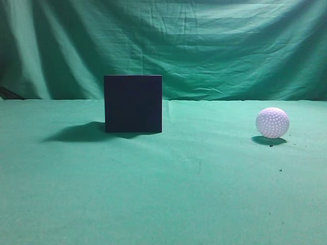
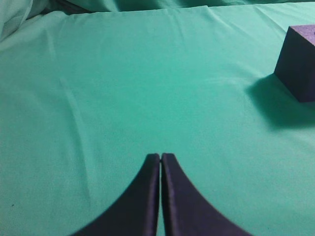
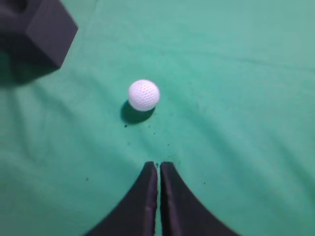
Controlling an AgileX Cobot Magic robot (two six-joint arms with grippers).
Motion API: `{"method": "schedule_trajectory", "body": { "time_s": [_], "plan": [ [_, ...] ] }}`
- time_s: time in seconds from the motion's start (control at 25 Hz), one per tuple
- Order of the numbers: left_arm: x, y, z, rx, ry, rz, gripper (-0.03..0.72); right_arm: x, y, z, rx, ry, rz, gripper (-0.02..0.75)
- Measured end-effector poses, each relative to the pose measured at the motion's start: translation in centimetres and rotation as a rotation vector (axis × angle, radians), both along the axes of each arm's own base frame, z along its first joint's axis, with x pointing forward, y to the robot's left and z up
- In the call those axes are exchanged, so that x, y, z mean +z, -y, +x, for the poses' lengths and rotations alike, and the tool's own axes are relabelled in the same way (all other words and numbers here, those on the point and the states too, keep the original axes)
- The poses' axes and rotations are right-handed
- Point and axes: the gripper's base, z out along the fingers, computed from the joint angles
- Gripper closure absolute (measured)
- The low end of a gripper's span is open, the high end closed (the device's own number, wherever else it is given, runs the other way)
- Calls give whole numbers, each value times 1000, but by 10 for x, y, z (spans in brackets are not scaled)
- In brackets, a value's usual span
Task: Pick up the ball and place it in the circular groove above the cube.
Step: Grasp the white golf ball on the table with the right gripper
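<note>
The ball point(image 3: 144, 94) sits straight ahead of the right pincer point(image 3: 158, 167), a bit left of its centerline, so that arm's clearly the closer one. Both pincers are clenched and empty; the left pincer point(image 2: 160, 158) faces bare cloth. The cube point(image 1: 133, 103) stands well left of the ball on the green-draped bench point(image 1: 163, 204).

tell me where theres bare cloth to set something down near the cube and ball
Widest bare patch: the green cloth in front of the dark foam cube and white dimpled ball. Also free: the gap between cube and ball, and the stretch left of the cube, ahead of the shut left gripper. Nothing is crowded; only the ball lies before the right gripper.
</note>
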Motion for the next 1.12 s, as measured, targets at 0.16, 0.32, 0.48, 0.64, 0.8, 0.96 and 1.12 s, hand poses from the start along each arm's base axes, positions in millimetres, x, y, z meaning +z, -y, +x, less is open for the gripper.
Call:
{"method": "schedule_trajectory", "body": {
  "time_s": [0.16,0.32,0.48,0.64,0.8,0.96,1.12],
  "plan": [
    [0,0,0,0,0,0,688,-3,-22,24,136,-108,-43,738],
    [0,0,0,0,0,0,688,-7,-49,47,230,-165,-117,738],
    [0,0,0,0,0,0,688,-15,-73,74,303,-210,-232,738],
    [0,0,0,0,0,0,688,-31,-88,99,324,-268,-286,631],
    [0,0,0,0,0,0,688,-53,-95,116,298,-337,-314,349],
    [0,0,0,0,0,0,688,-73,-97,131,212,-364,-333,211],
    [0,0,0,0,0,0,688,-88,-101,142,196,-380,-347,211]
  ]
}}
